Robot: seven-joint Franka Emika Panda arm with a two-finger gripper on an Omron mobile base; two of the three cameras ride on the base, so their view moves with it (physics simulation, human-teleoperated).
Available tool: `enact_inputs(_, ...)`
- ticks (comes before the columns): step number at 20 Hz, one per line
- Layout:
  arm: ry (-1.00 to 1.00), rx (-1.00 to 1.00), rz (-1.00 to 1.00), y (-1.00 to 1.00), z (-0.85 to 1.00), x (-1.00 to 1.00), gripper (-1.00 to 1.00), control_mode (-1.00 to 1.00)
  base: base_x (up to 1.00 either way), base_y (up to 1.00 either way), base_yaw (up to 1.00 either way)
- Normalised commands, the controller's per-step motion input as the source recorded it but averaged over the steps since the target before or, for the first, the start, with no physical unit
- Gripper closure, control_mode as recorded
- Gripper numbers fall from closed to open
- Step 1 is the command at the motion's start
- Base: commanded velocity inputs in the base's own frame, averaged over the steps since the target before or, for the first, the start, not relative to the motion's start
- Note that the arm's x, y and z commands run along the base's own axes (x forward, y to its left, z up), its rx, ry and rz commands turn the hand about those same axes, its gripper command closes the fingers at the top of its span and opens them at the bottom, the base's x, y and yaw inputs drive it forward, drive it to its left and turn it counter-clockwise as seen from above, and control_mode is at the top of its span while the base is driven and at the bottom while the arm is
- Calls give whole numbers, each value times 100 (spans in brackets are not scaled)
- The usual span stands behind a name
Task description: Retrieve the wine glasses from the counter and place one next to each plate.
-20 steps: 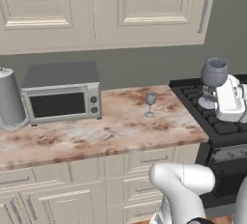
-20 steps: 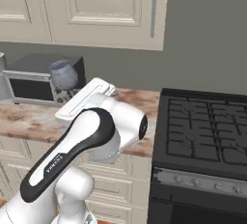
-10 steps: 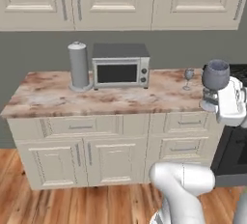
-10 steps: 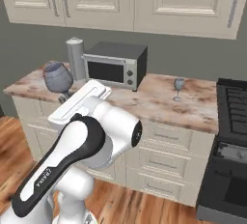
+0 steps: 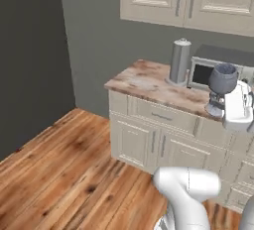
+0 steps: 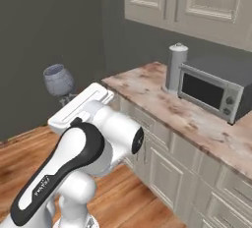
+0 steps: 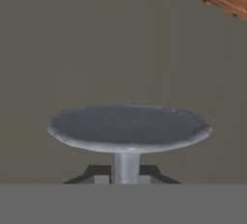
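Translucent grey-blue stemmed wine glass (image 5: 222, 79): upright, stem clamped in nearly closed two-finger gripper (image 7: 126, 175). Silver cylindrical canister (image 6: 176, 68): on marbled stone counter (image 6: 147, 88), at nine o'clock of grey microwave (image 6: 215, 87).

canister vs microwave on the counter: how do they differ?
The canister is a tall, upright grey cylinder with a knobbed lid; the microwave is a low, wide box with a dark window and knobs. The canister stands nearer the counter's wall end, the microwave beside it. Both are greyish and sit at the back.
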Motion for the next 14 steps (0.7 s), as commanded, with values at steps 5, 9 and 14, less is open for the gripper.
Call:
enact_inputs(5,0,0,0,0,0,0,100,100,-2,7,91)
enact_inputs(9,0,0,0,0,0,0,100,100,-1,9,93)
enact_inputs(14,0,0,0,0,0,0,100,100,0,3,99)
